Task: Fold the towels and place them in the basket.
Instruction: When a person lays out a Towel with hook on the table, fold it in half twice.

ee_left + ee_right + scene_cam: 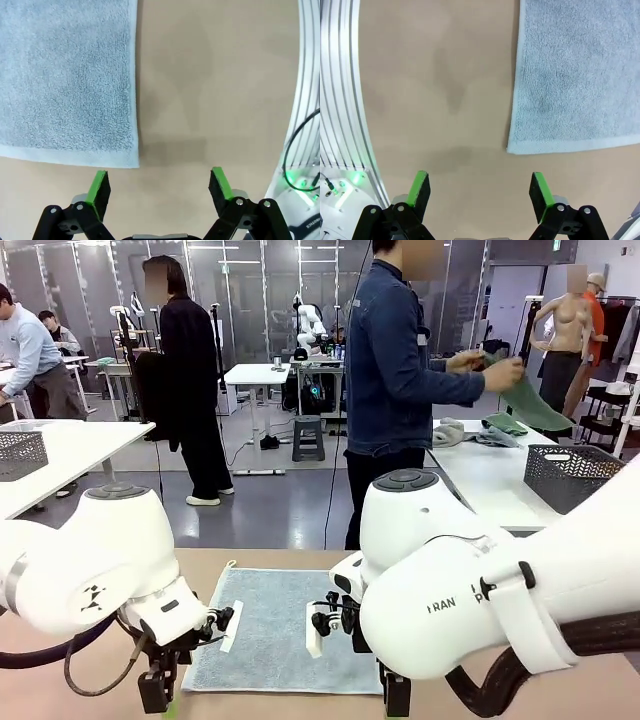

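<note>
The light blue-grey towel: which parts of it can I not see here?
- Front view: the towel has its right edge and near right corner hidden behind the right arm.
- Left wrist view: the top and left edges cut it off.
- Right wrist view: the top and right edges cut it off.

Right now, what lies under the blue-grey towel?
The blue-grey towel lies flat on the tan table; bare tabletop shows along its edges. Anything beneath its middle is covered, though no bulge shows.

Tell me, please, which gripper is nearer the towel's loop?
Left. The left gripper hangs open by the towel's near left corner, on the loop's side; the right gripper hangs open by the near right corner, across the towel.
</note>
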